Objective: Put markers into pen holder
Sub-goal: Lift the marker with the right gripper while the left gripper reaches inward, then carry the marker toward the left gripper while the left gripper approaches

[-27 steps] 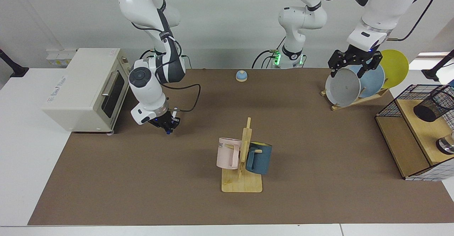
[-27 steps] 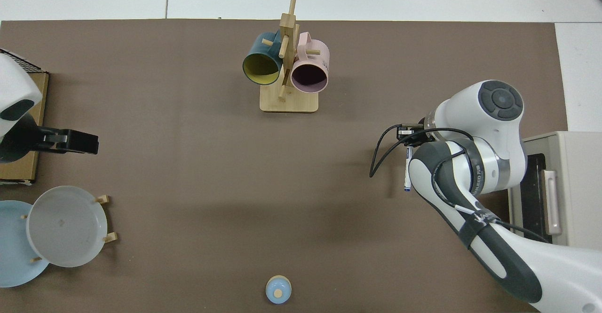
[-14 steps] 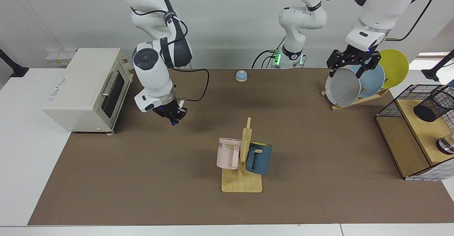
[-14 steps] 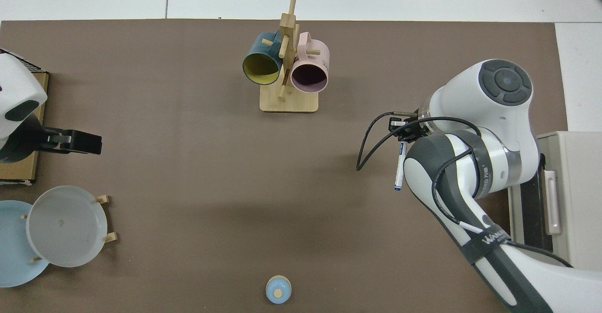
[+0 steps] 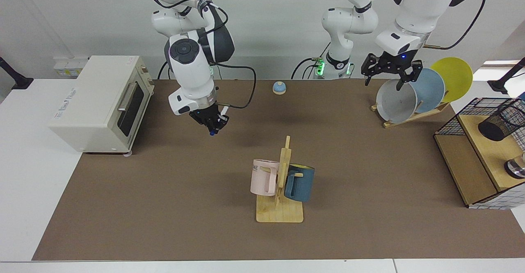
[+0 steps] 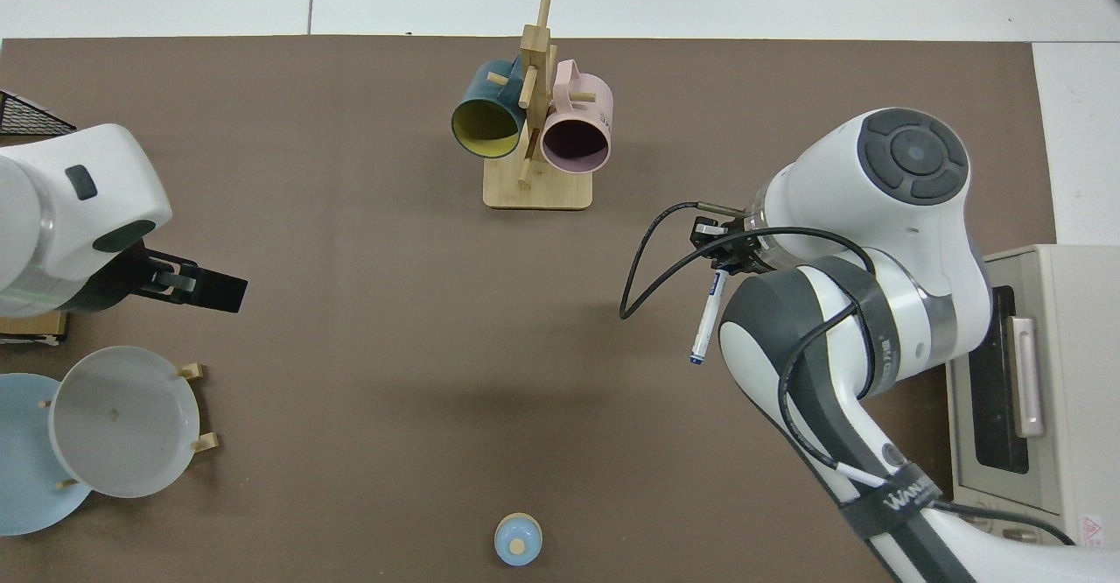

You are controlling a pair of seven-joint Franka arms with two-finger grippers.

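A slim white marker (image 5: 217,123) with a blue tip hangs above the mat, left of the centre, with my right gripper (image 5: 212,122) shut on it. From above, the marker (image 6: 707,320) slants out from under the right gripper (image 6: 723,255), its tip pointing away from the mug rack. The black mesh pen holder (image 5: 498,122) leans on a wooden shelf at the far right; it is hidden in the top view. My left gripper (image 5: 389,76) hangs open above the plates, holding nothing, and in the top view the left gripper (image 6: 197,284) shows at the left.
A wooden mug rack (image 5: 281,183) with a pink and a blue mug stands mid-table. A toaster oven (image 5: 98,101) sits at the left, a plate rack (image 5: 410,96) at the back right, and a small bell (image 5: 279,87) at the back. A wire basket (image 5: 459,117) surrounds the shelf.
My right arm has risen and carried the marker away from the oven toward the table's middle. My left gripper has shifted slightly toward the centre.
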